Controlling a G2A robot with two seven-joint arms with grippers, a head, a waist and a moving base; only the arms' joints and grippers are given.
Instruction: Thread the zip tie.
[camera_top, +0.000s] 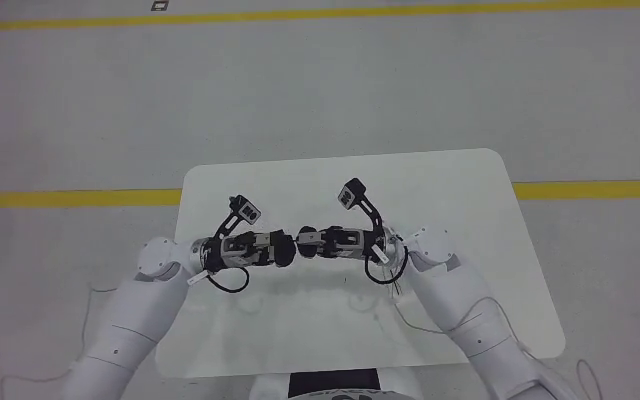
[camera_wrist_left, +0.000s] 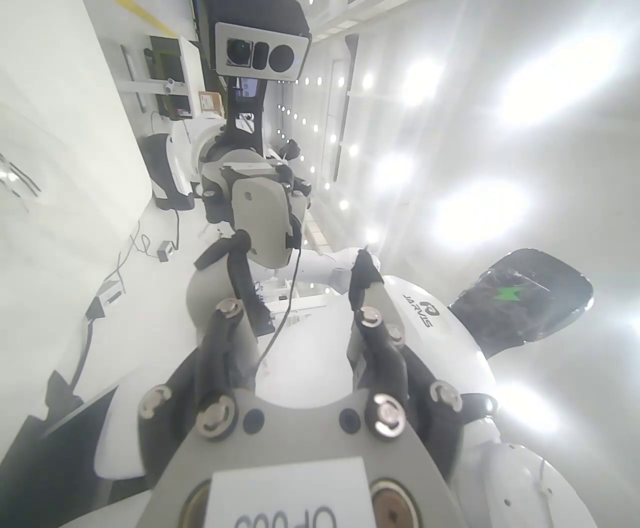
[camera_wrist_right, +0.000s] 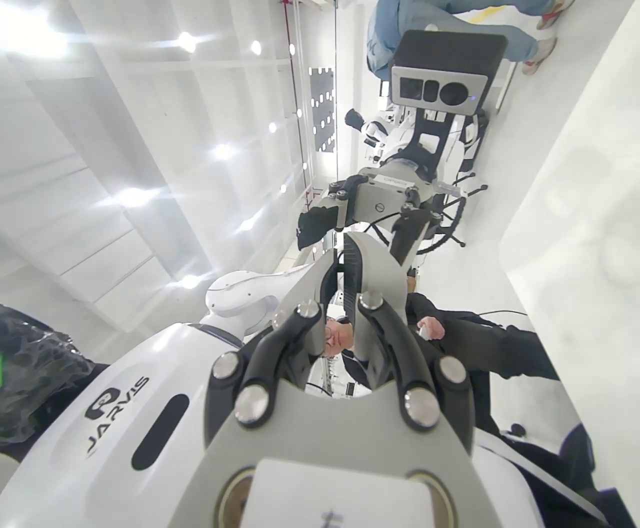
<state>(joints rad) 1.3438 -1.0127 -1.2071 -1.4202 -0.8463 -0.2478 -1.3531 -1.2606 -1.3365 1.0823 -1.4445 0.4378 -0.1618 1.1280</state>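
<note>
Starting at the left, above the white tabletop (camera_top: 470, 195): left jaws spread wide, black fingertips (camera_wrist_left: 236, 250) well apart, gripping nothing. Pointed straight across at the right jaws, tip to tip, very nearly touching in the top view, both raised off the tabletop.

Moving to the middle: a thin dark strand, probably the zip tie (camera_wrist_left: 287, 305), though too fine to call for certain and possibly just a cable. Runs from the edge of the right jaws down into the gap between the left ones. Long axis, if so, roughly along the line joining the two wrists, free end toward the left palm. Head of the tie too small to tell.

Over to the right: right jaws drawn almost together, just a narrow slit between the fingers (camera_wrist_right: 380, 272). Cannot tell whether pinching the strand or merely closed.

Judging what comes next: hangs on that end-on line-up. Left nearer the free end, right nearer the far end. Calls for keeping both wrists on one axis and closing the left jaws squarely on the strand. Slightest sideways drift and no clean threading.
</note>
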